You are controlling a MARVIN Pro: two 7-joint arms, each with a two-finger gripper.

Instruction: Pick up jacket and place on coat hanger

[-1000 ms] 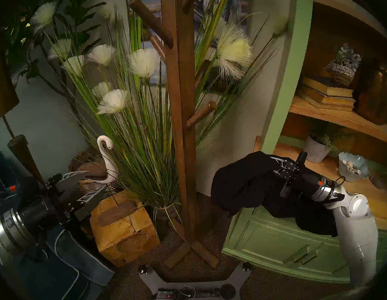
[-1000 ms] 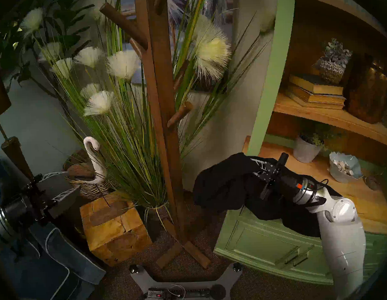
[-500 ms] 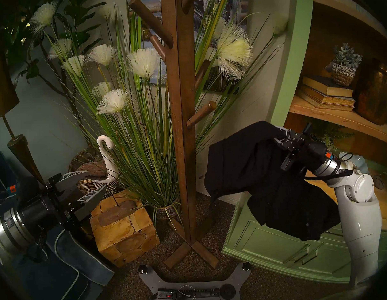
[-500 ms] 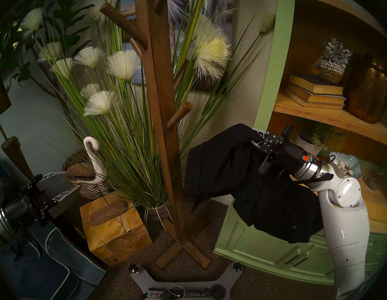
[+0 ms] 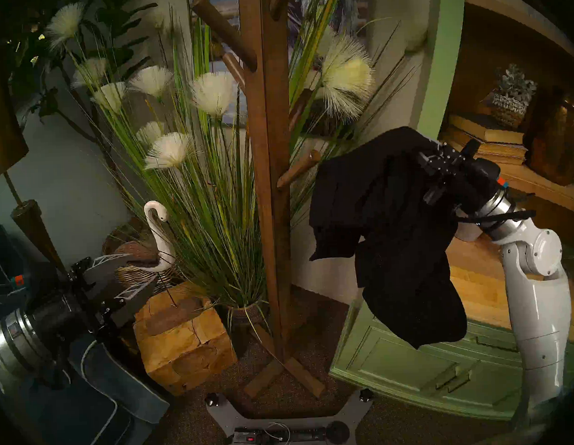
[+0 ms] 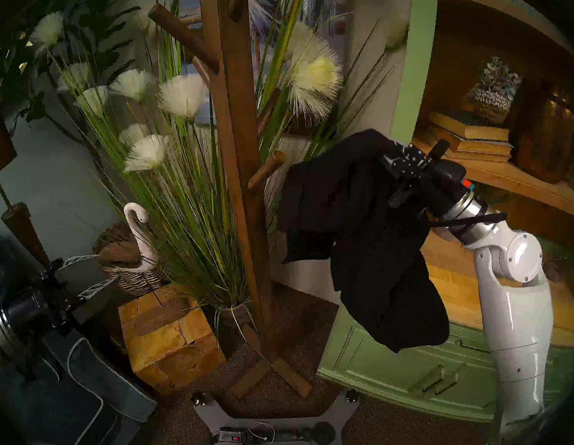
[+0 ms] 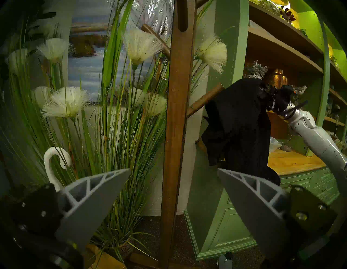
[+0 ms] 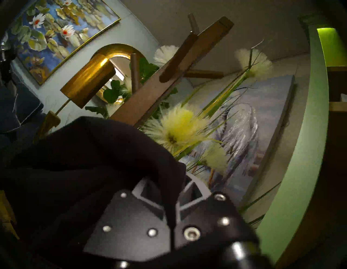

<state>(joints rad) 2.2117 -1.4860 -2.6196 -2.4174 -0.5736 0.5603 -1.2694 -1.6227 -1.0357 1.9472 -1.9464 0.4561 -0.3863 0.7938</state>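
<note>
Head views: the right claw [image 5: 422,155] grips the plain black soft fabric jacket [image 5: 388,232] aloft, beside the low peg of the tall brown wooden coat stand [image 5: 271,185]; carrying is the step in hand.

Left wrist view: the left claw [image 7: 173,189] gapes wide, holding nothing.

Right wrist view: fabric buries the fingertips. Next, I judge, the collar must go over a peg.
</note>
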